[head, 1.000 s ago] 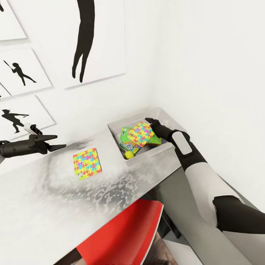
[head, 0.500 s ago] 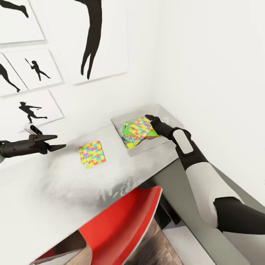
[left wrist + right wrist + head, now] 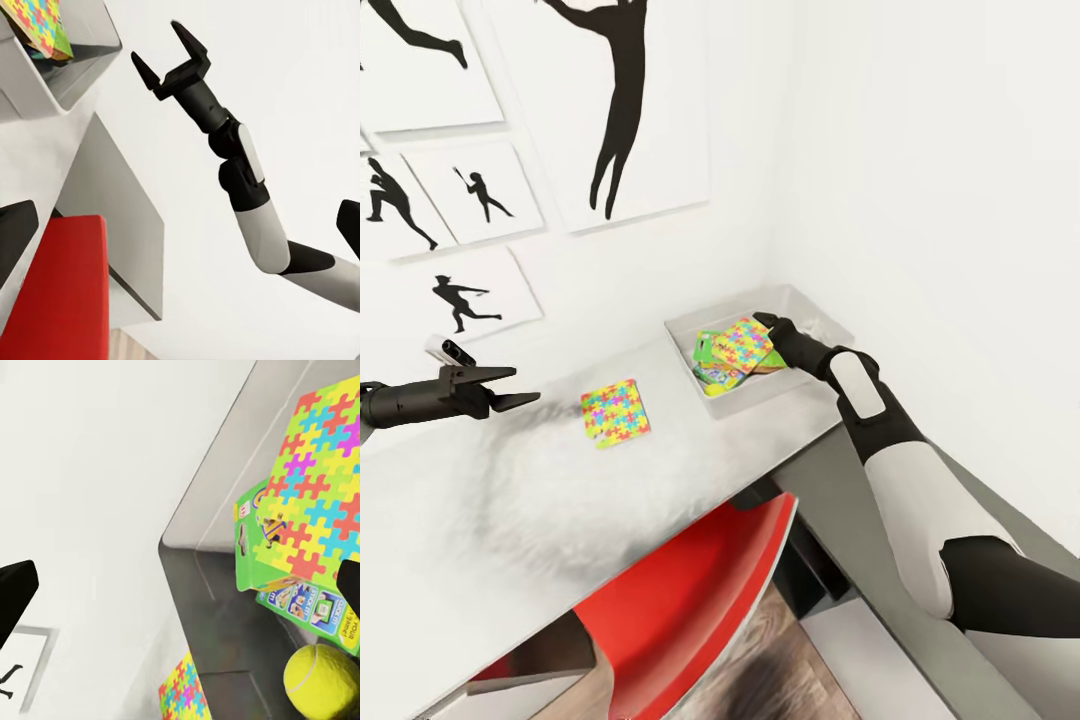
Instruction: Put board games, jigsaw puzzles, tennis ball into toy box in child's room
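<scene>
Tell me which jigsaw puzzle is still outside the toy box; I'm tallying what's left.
The jigsaw puzzle lying flat on the bare table, left of the toy box. The other puzzle already rests atop the games inside it.

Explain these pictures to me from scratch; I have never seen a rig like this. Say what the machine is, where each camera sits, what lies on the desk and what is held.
This is a simulated two-armed robot. The wide picture comes from a camera on its head, looking down over both arms. The other two come from cameras near each arm's end effector.

On the pale table stands a shallow grey toy box. In it lie a colourful jigsaw puzzle, printed game boxes beneath it and a tennis ball. A second jigsaw puzzle lies flat on the table, outside the box.

The right end effector hovers at the box, fingers spread, holding nothing. The left end effector hangs over the table, open and empty too. A red chair is tucked under the table.
</scene>
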Robot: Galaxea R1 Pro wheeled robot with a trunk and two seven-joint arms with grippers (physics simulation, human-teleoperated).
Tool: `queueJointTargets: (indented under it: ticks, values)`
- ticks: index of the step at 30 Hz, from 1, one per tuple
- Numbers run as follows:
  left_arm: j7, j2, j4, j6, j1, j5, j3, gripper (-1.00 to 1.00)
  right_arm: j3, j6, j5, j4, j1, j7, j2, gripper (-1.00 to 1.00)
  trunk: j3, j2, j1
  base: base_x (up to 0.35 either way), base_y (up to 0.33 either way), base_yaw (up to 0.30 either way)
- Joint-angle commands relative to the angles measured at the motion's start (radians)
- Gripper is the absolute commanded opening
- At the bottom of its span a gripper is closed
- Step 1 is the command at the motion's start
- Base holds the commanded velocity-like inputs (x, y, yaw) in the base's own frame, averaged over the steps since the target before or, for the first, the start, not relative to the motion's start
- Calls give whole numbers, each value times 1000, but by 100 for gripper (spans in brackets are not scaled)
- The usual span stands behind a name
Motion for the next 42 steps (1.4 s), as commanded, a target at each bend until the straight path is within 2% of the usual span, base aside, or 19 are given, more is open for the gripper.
queueJointTargets:
  ticks: [1, 17, 32, 38, 42]
  values:
    - [-8, 1, 1, 11, -2, 0, -5, 100, 0, 3, -1, 0, 1, 0, 0, 100, 0, -2, 1, -99, 0, 0]
    - [-8, 2, 1, 11, -2, 0, -7, 100, -1, 5, -2, -30, 11, 1, -1, 100, 26, -2, 1, -77, 0, 0]
    - [-8, 16, 3, 4, -1, -7, -10, 100, -2, 87, 0, -285, 92, -5, -1, 100, 51, -2, 1, -1, 0, 0]
    - [-8, 22, 6, 1, 2, -15, -13, 100, -6, 134, 3, -390, 163, -6, -3, 100, 61, -2, 1, 0, 0, 0]
    - [-8, 35, 8, 0, 5, -16, -14, 100, -7, 149, 3, -445, 215, -6, -14, 100, 67, -2, 1, 0, 0, 0]
